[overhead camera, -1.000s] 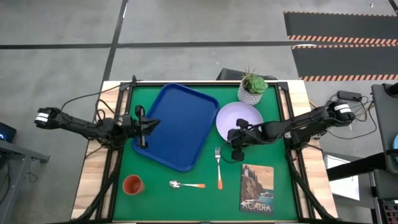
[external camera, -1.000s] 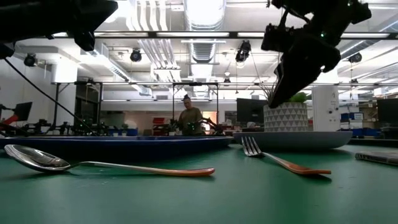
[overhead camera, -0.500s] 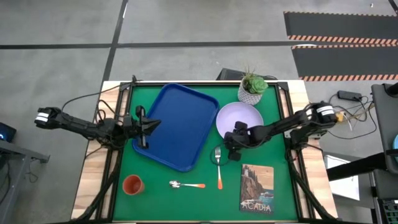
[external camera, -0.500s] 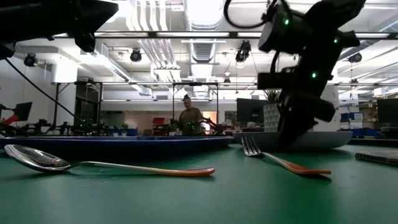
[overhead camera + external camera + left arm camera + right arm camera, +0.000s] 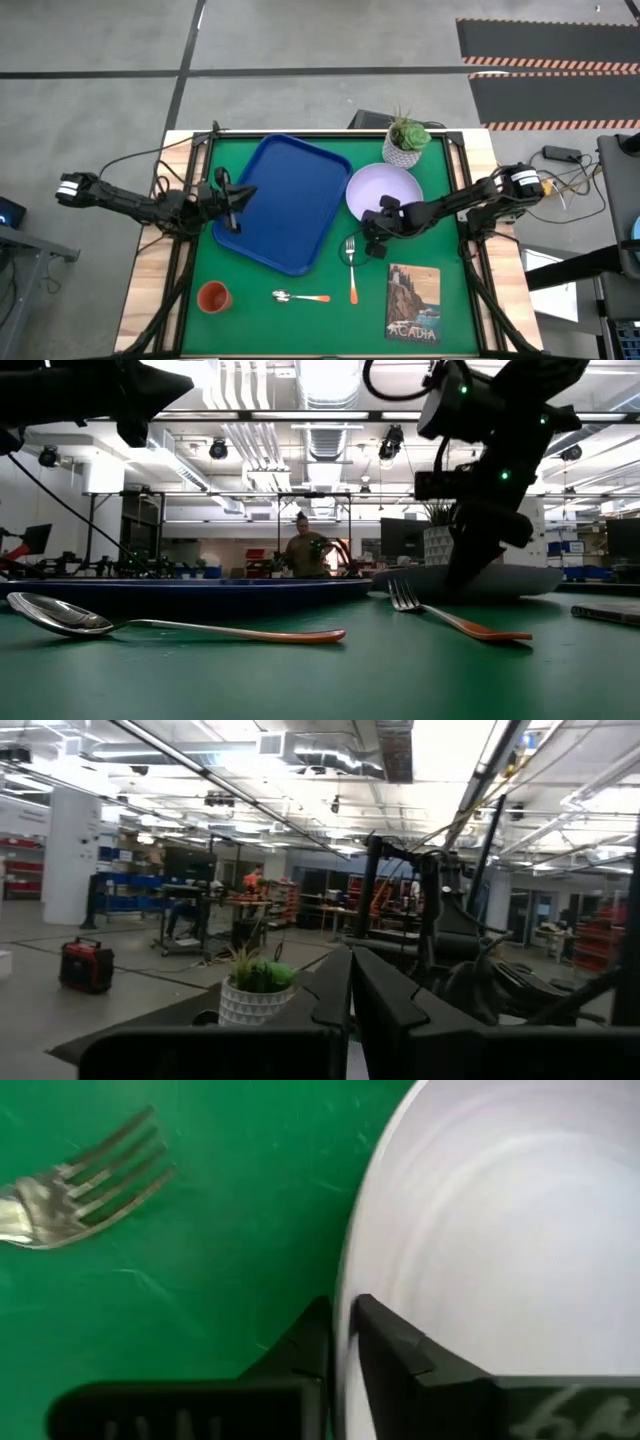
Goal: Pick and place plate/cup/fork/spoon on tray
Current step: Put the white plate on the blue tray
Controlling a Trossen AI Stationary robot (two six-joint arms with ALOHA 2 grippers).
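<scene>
The pale plate (image 5: 388, 190) lies on the green mat, right of the blue tray (image 5: 282, 200). My right gripper (image 5: 372, 226) is down at the plate's near-left rim and shut on it. The fork (image 5: 351, 268) lies just nearer, the spoon (image 5: 300, 296) nearer still, both flat on the mat. The orange-red cup (image 5: 213, 296) stands at the near left. My left gripper (image 5: 236, 198) hovers shut and empty over the tray's left edge, well above the table. My right gripper pinches the plate's rim (image 5: 346, 1295) at its near-left side, one finger (image 5: 400, 1355) on the inner face and the other outside the edge. The fingers come from above, slanting down. Whether that edge is off the mat, I cannot tell.
A white pot with a green plant (image 5: 405, 141) stands just beyond the plate. A picture book (image 5: 413, 303) lies at the near right. A person (image 5: 306, 550) stands in the room far behind the table.
My right gripper has come down from above the mat and shifted a little toward the table's left, onto the plate's near-left rim, and its fingers have shut there. The plate, fork and spoon stay where they were.
</scene>
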